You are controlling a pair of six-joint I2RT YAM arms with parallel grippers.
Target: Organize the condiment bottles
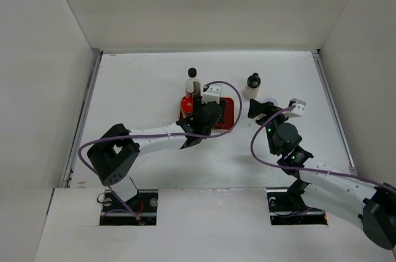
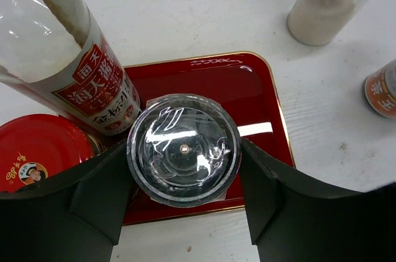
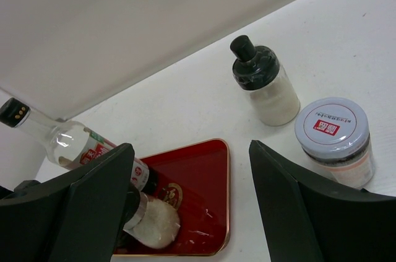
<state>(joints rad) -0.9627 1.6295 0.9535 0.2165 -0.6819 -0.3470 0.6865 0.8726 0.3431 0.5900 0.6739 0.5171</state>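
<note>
My left gripper (image 1: 201, 115) is shut on a clear-topped shaker (image 2: 184, 135) of white grains, over the red tray (image 2: 260, 98); its fingers (image 2: 93, 194) press both sides. The shaker also shows in the right wrist view (image 3: 154, 222). Beside it stand the red-capped bottle (image 1: 187, 104) and the tall slim black-capped bottle (image 1: 192, 80). The squat whitish black-capped bottle (image 1: 253, 85) and a grey-capped jar (image 3: 334, 141) stand on the table right of the tray. My right gripper (image 1: 260, 108) is open and empty next to that jar, which it partly hides from above.
White walls enclose the table on the left, back and right. The left arm's purple cable (image 1: 226, 85) loops over the tray. The tray's right half (image 3: 204, 175) holds nothing.
</note>
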